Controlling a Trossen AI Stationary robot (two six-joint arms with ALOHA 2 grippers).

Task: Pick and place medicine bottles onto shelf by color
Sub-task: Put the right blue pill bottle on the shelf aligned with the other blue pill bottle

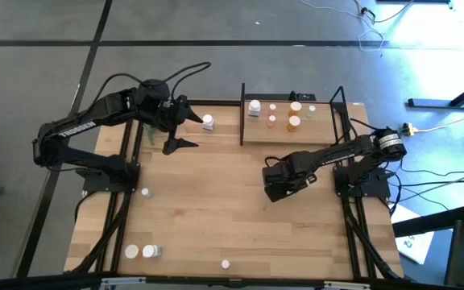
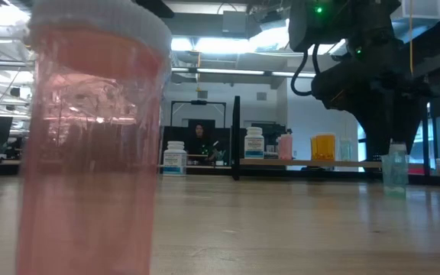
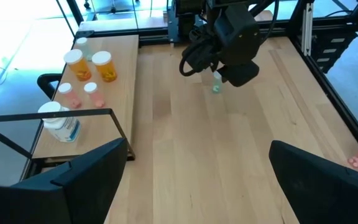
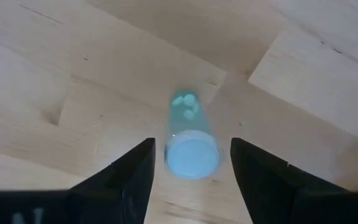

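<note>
From above we note the shelf (image 1: pixel 296 133) at the table's far edge, holding one white-labelled bottle (image 1: pixel 254 107), two orange bottles (image 1: pixel 295 122) and a few small pinkish ones. The right gripper (image 1: pixel 278 190) hangs over the tabletop (image 1: pixel 216 209) just in front of the shelf; the left gripper (image 1: pixel 180 129) sits off the shelf's left end, fingers spread wide and empty, beside a lone white bottle (image 1: pixel 208 122). More white-capped bottles (image 1: pixel 142 252) lie far from the shelf at the near edge. At table level, a pink bottle (image 2: pixel 90 145) right against the lens blocks much of our sight; past it we see the shelf with its bottles, and a pale green bottle (image 2: pixel 394 169) standing under the right arm. From the left wrist, the right arm's bulk leaves most of that green bottle in sight, in front of the shelf. From the right wrist, its fingers (image 4: pixel 132 174) straddle the upright green bottle, apart from it on both sides, not gripping.
</note>
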